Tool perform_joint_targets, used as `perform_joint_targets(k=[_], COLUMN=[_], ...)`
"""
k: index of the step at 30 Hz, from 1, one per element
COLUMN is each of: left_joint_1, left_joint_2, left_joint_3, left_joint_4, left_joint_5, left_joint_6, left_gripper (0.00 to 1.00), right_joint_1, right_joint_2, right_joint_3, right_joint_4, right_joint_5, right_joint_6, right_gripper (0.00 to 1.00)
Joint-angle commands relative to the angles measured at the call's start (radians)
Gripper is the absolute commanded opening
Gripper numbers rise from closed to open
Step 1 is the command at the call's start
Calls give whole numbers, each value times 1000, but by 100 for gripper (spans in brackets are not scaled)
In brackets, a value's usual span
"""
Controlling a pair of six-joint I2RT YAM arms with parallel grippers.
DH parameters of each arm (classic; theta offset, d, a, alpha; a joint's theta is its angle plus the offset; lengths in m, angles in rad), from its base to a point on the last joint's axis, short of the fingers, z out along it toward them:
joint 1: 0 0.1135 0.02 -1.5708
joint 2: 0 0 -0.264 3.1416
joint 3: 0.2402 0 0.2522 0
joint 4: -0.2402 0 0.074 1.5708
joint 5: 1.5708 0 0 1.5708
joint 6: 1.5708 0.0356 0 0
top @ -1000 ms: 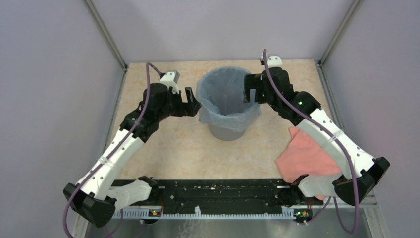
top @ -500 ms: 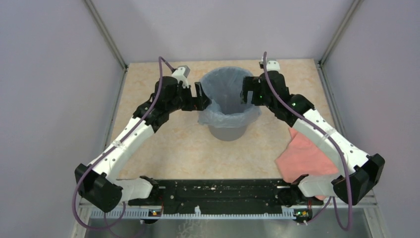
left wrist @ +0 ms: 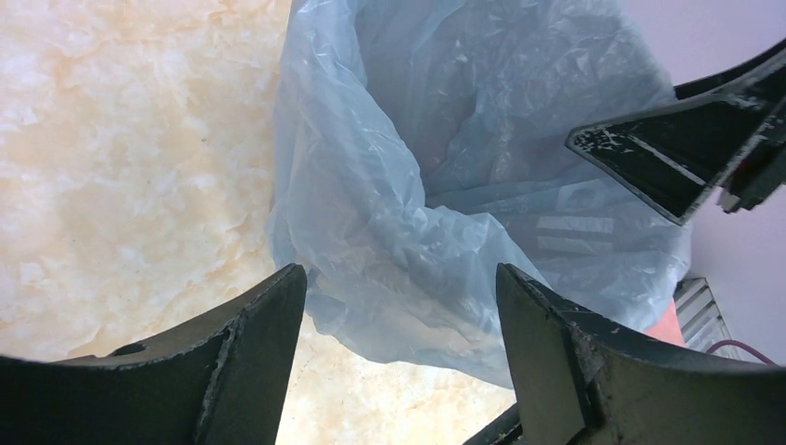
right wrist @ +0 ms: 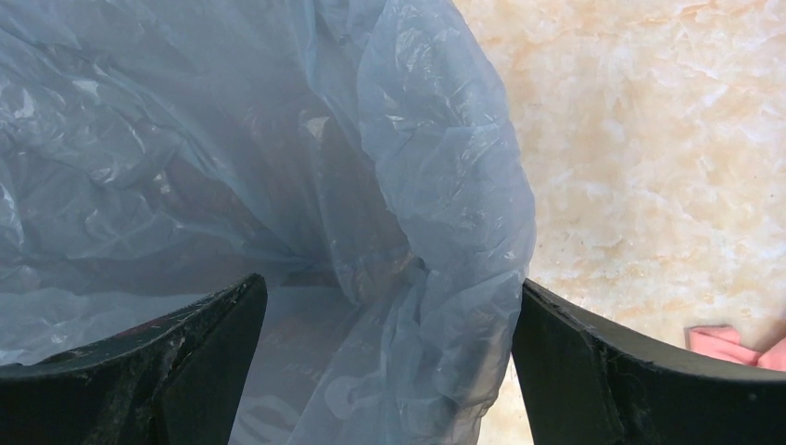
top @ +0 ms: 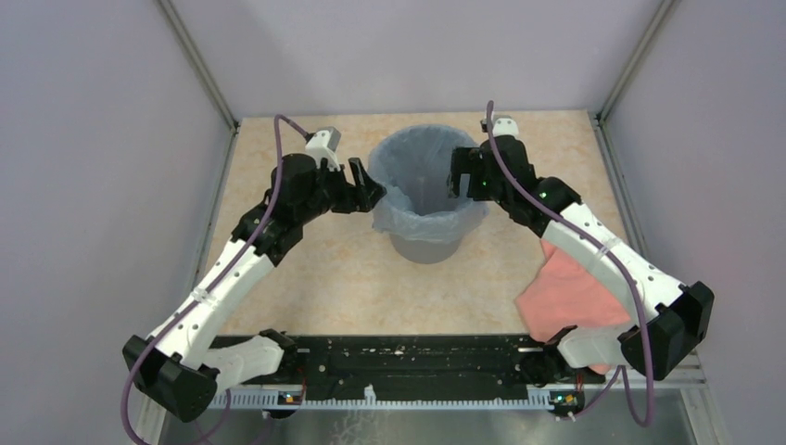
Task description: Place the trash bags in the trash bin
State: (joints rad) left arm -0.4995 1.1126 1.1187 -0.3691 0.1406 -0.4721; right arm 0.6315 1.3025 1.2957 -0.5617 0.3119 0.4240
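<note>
The grey trash bin (top: 427,249) stands mid-table. The pale blue trash bag (top: 397,209) lines it, its top folded out over the rim and hanging down the outer wall. My left gripper (top: 367,188) is open at the bin's left side; in the left wrist view the bag's hanging hem (left wrist: 389,195) sits between and just beyond its spread fingers (left wrist: 255,338). On the right side of the rim my right gripper (top: 458,172) is open too. Its fingers (right wrist: 565,352) straddle the folded-over bag (right wrist: 445,185), one inside the bin and one outside.
A salmon-pink cloth (top: 573,293) lies on the table at the right, partly under the right arm. Grey walls enclose the beige tabletop (top: 324,269) on three sides. The right gripper's finger (left wrist: 667,158) shows across the bin in the left wrist view.
My left gripper went in to the bin's left rim, then drew back a little leftward. The right gripper edged slightly left over the rim. The bag's overhang on the left hangs a bit fuller.
</note>
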Motion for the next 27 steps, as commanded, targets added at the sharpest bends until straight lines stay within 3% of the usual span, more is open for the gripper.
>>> perform_joint_targets(k=[1, 9, 14, 20, 27], left_joint_1=[-4, -5, -3, -5, -4], left_joint_2=[-44, -33, -17, -21, -50], left_joint_3=[-31, -79, -88, -77, -31], left_joint_4=[51, 65, 77, 75, 39], left_joint_5=[-10, -1, 10, 5, -25], left_joint_6=[-1, -3, -6, -7, 12], left_gripper=[79, 46, 34, 32, 43], right_joint_1=[-3, -3, -3, -3, -3], right_joint_2=[-15, -11, -6, -9, -40], right_joint_3=[-5, -14, -16, -6, 42], right_joint_4=[37, 37, 36, 35, 7], right_joint_5=[12, 12, 7, 3, 6], right_joint_6=[10, 12, 12, 5, -20], right_gripper=[95, 95, 95, 95, 96])
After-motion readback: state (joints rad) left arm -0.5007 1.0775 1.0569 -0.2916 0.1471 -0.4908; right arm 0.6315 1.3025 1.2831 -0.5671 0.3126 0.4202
